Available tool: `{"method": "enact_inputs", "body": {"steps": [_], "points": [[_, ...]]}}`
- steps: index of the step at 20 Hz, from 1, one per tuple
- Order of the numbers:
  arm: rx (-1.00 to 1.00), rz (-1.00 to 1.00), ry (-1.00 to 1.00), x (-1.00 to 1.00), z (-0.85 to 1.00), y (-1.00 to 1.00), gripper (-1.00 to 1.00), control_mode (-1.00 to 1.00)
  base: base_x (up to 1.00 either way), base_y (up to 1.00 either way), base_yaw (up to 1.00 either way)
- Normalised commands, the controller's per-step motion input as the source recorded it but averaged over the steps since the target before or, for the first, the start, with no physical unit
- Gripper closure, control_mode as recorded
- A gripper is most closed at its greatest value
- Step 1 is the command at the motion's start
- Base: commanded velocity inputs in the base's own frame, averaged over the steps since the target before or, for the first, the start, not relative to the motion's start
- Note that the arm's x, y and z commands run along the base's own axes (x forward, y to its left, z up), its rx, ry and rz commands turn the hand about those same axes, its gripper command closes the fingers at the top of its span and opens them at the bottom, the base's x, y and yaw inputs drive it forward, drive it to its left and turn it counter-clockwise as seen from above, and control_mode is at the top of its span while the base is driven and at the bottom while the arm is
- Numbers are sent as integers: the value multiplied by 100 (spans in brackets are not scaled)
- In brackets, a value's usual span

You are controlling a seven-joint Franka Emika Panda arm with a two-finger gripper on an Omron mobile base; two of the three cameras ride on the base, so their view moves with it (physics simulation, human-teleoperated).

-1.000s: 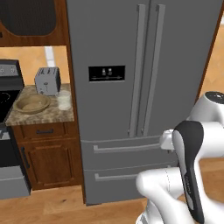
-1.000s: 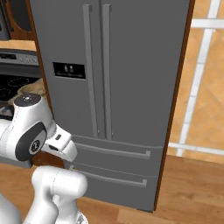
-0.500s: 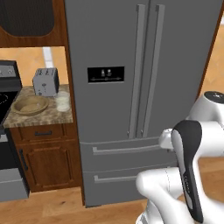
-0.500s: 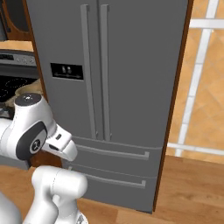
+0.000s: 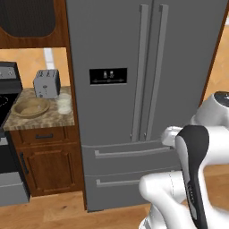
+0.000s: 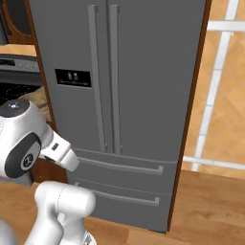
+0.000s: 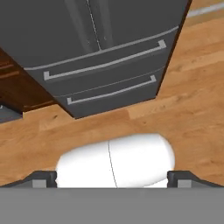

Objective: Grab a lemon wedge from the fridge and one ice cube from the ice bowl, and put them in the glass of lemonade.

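The tall dark-grey fridge (image 5: 134,89) (image 6: 139,86) stands straight ahead with both doors and both drawers shut; its drawers (image 7: 100,65) fill the top of the hand view. The lemon wedge is hidden behind the doors. Left of the fridge, on a stone counter (image 5: 42,121), sit the tan ice bowl (image 5: 31,107) and the whitish glass of lemonade (image 5: 64,103). No ice cube can be made out in the bowl. My gripper (image 7: 113,178) is open and holds nothing, pointing down at the wooden floor in front of the fridge, well short of its handles.
A silver toaster (image 5: 46,83) stands behind the bowl and glass. A black stove (image 5: 5,100) adjoins the counter on the left, under a dark microwave (image 5: 27,18). Brown cabinet doors (image 5: 44,163) are below the counter. A tiled wall with white bars (image 6: 220,95) lies right of the fridge.
The whole picture has slid slightly left in both base views, so the base has shifted a little. The arm has moved a little and the gripper stays open.
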Motion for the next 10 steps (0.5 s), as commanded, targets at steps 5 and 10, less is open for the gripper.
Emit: {"method": "enact_inputs", "body": {"steps": [5, 10], "points": [[-2, 3, -32, -12, 100, -6, -100, -100, 0, 0, 0], [-8, 4, -27, 17, 100, -3, -100, -100, 0, 0, 0]]}}
